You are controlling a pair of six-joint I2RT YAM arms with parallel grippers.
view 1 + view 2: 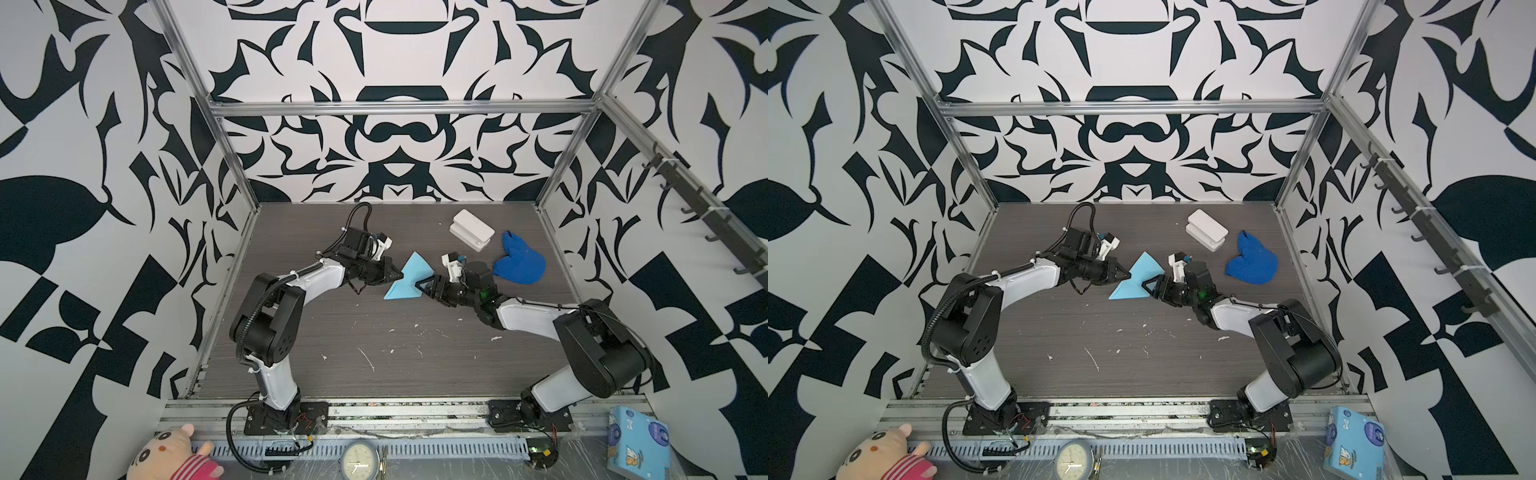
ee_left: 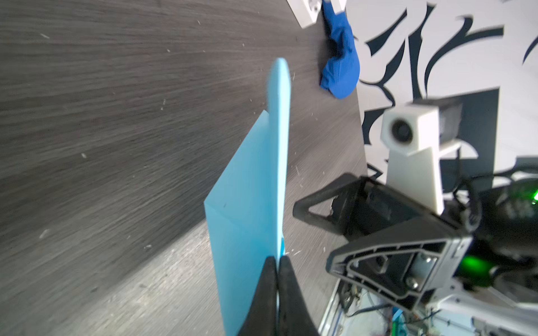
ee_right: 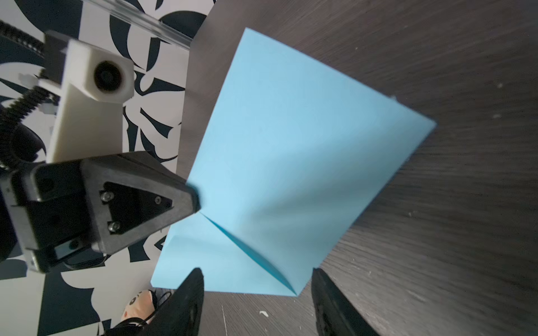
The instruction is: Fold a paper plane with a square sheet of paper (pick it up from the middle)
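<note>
Over the middle of the desk [image 1: 374,340], the left hand [image 1: 400,275] is clamped on one edge of the part-folded square sheet of paper [image 1: 409,278]. The right hand [image 1: 424,286], fingers apart, sits at the opposite edge. Farther back lie a blue cloth [image 1: 519,266] and a white box [image 1: 471,230].

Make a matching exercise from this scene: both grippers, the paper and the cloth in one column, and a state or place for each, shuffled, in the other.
Column one
1. left gripper
2. right gripper
3. square sheet of paper
4. cloth

Column two
A. jaws apart, one on each side of the paper's edge
B. royal blue, lying crumpled on the table near the right wall
C. jaws shut on the paper's edge
D. light blue, creased, between the two arms

Pairs: 1-C, 2-A, 3-D, 4-B
</note>
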